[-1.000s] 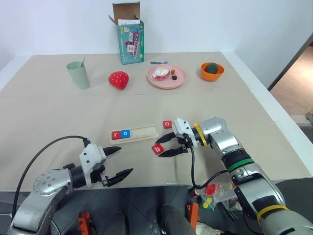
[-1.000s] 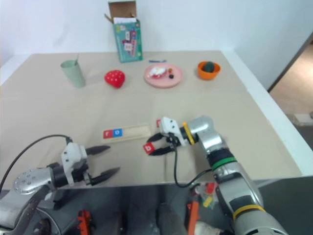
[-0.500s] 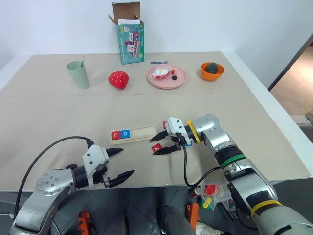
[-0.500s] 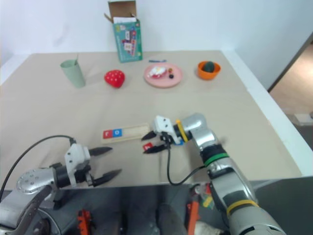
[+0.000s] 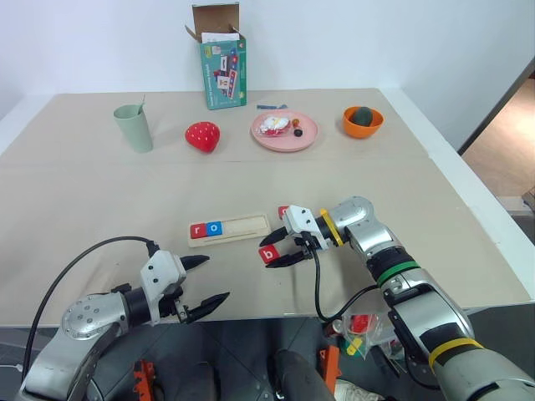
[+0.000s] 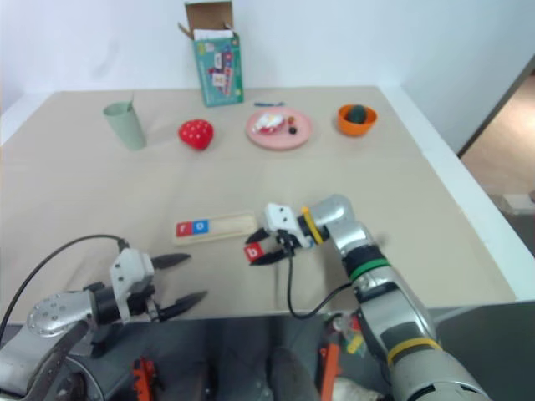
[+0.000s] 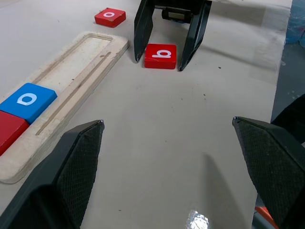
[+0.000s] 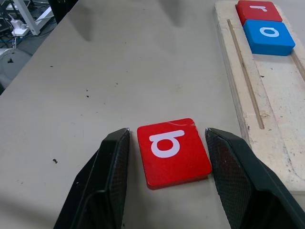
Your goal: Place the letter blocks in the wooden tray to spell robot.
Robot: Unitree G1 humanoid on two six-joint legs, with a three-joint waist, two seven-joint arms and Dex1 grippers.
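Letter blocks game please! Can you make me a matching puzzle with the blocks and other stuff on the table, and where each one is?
Things:
1. red b block
2. blue o block
3. red o block
4. strawberry toy

Places:
A. in the wooden tray, beside the red r block
B. on the table, between the right gripper's open fingers
C. far side of the table, between the green cup and the pink plate
D. flat on the table just past the tray's empty end

Pairs: 1-B, 2-A, 3-D, 4-C

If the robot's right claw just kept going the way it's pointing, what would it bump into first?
Most likely the small flat red square block with a white b, lying on the table between the open right gripper's black fingers; a gap shows each side.
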